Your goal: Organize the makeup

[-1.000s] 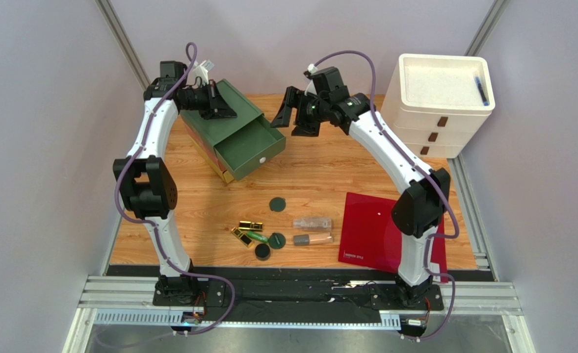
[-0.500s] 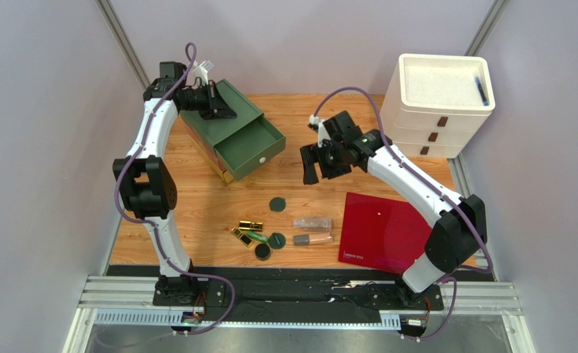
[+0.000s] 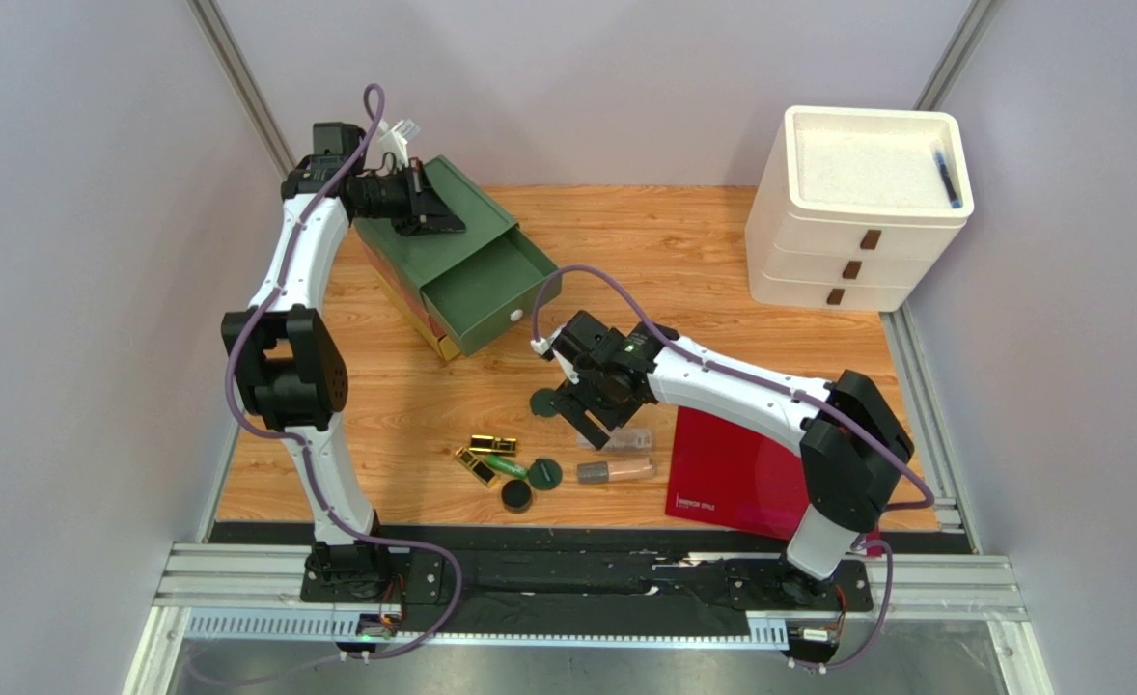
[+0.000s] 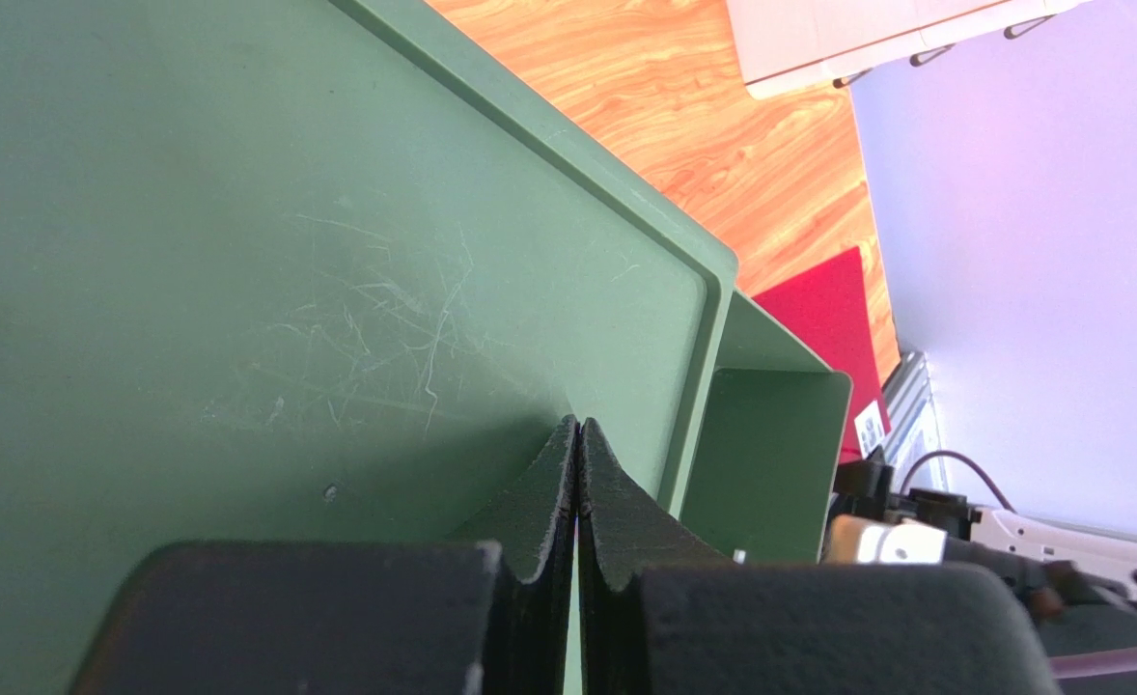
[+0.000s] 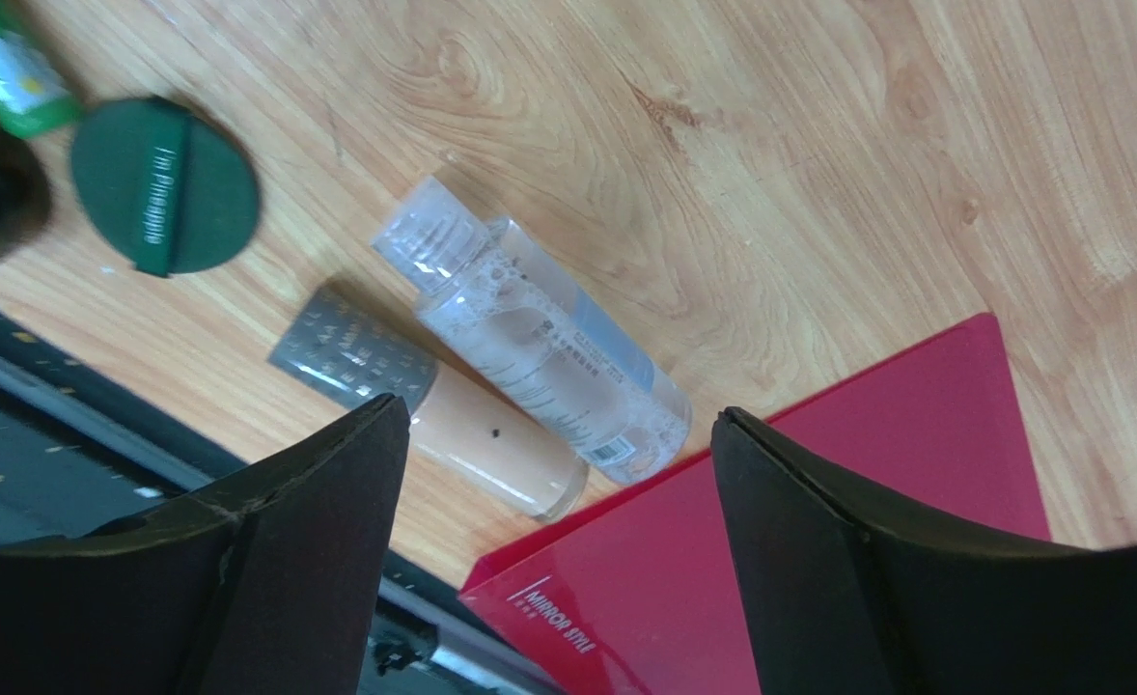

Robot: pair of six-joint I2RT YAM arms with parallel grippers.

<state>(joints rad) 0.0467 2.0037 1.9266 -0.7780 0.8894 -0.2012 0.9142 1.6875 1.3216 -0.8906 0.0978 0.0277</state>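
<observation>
The right tool [image 3: 599,410] hangs wide open and empty over the two lip-gloss tubes, which lie just off the left edge of the red sheet [image 5: 836,550]. In its wrist view the clear tube [image 5: 531,340] and the peach tube with the silver cap [image 5: 451,432] lie side by side, touching or nearly so. The clear one's end is just beside the sheet's left edge.

The rest of the makeup sits farther left of the sheet on the surface [image 3: 647,275]: a green round compact [image 5: 166,186], the green tube [image 5: 6,61], the gold lipstick tubes [image 3: 490,443] and two more compacts [image 3: 544,401]. None of it is put away yet.

The green drawer box [image 3: 459,217] stands well away from the sheet, far and to the left, with its drawer [image 3: 490,290] pulled out. The left tool [image 4: 577,429] rests on the box lid with its jaws pressed together, gripping nothing.

The trouble I see is in the pick. With the tubes this close, jaws coming down astride them could pinch both at once, or clip one and send the other rolling, since both are round and smooth. One finger also lines up close to the sheet's edge. If it lands there it could ride onto the sheet or shove it, and the grip would come up crooked or empty.
</observation>
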